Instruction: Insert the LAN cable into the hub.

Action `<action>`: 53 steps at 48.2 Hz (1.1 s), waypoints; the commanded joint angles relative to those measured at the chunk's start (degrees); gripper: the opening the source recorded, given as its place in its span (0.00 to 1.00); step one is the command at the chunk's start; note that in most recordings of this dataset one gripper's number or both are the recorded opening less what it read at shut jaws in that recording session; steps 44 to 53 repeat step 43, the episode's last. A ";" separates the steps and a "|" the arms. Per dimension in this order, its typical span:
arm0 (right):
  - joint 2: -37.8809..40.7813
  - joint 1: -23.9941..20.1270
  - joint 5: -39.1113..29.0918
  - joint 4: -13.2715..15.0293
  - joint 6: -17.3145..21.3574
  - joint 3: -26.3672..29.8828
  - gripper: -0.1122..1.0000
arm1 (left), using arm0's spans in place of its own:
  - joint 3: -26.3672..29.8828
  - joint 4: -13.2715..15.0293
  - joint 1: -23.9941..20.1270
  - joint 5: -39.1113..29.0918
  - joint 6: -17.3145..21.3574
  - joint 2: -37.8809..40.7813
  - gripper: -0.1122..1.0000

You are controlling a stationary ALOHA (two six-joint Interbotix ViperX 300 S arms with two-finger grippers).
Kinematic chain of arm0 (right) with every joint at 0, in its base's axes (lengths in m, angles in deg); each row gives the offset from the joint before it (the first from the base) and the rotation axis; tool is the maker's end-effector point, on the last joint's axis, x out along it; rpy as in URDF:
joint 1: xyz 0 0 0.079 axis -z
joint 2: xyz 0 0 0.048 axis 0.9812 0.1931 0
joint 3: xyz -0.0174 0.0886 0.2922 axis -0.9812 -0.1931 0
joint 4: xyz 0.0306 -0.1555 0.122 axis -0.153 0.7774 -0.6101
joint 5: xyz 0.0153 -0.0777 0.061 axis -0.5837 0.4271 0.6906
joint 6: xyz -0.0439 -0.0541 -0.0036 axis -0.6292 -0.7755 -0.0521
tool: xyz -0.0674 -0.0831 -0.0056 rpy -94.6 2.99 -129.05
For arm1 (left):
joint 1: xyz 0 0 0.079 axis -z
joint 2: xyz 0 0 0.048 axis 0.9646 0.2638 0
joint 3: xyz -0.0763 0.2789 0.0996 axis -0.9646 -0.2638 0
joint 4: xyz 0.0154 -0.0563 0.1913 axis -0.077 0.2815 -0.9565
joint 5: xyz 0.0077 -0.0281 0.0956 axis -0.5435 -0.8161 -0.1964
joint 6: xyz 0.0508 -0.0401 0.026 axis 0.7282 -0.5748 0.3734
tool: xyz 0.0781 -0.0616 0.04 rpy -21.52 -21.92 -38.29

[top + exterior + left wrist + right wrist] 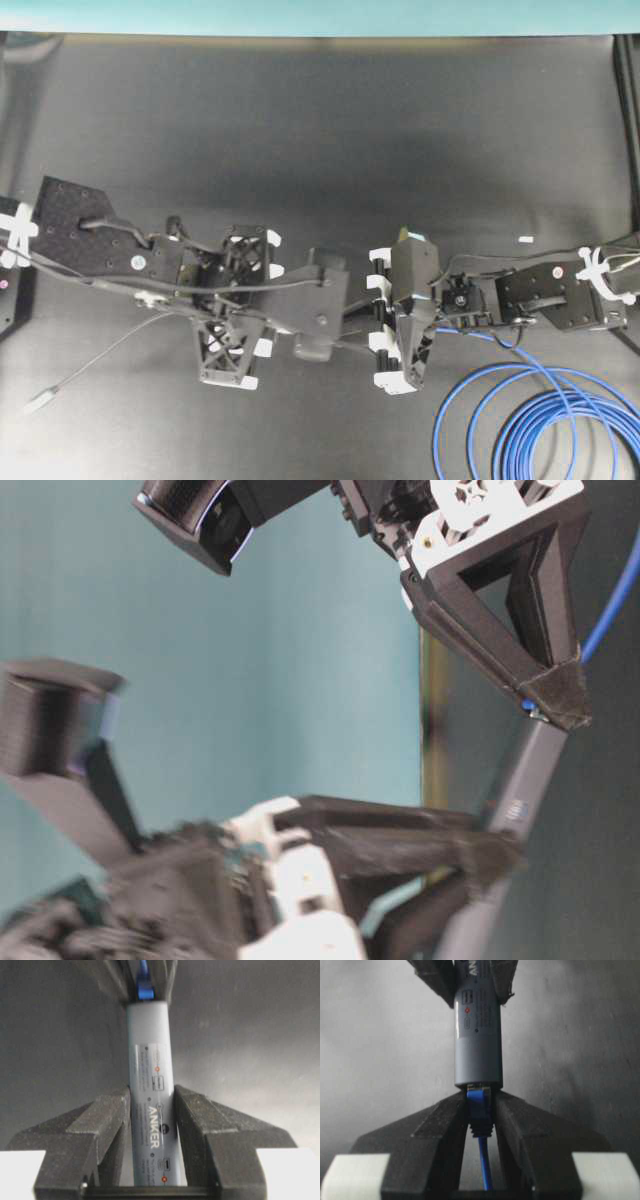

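Now, step: the plug is being seated in the hub's end port, both held above the table.
Left gripper (152, 1145): fingers clamped on the hub (150, 1085).
Right gripper (481, 1120): fingers pinched on the blue boot of the LAN cable (480, 1110), plug at the hub's mouth.
Slack: blue loops lie on the table.
Next move: likely a straight push along the hub's axis until it latches, without tilting.
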 commanded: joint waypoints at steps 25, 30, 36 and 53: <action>-4.92 -2.81 -7.73 -0.35 2.99 -4.48 0.84 | -9.58 -0.18 -0.79 6.06 -0.79 -4.48 0.36; -7.73 -3.34 -8.09 -0.44 3.52 -7.56 0.86 | -10.28 -0.09 -0.97 7.03 -0.79 -4.75 0.35; -11.78 -3.52 -7.91 -0.70 6.15 -11.69 0.85 | -11.25 -0.18 -1.67 9.76 -0.88 -4.75 0.36; -17.23 -3.96 -7.82 -0.70 7.91 -15.47 0.85 | -11.51 -0.18 -2.55 12.74 -0.88 -4.39 0.36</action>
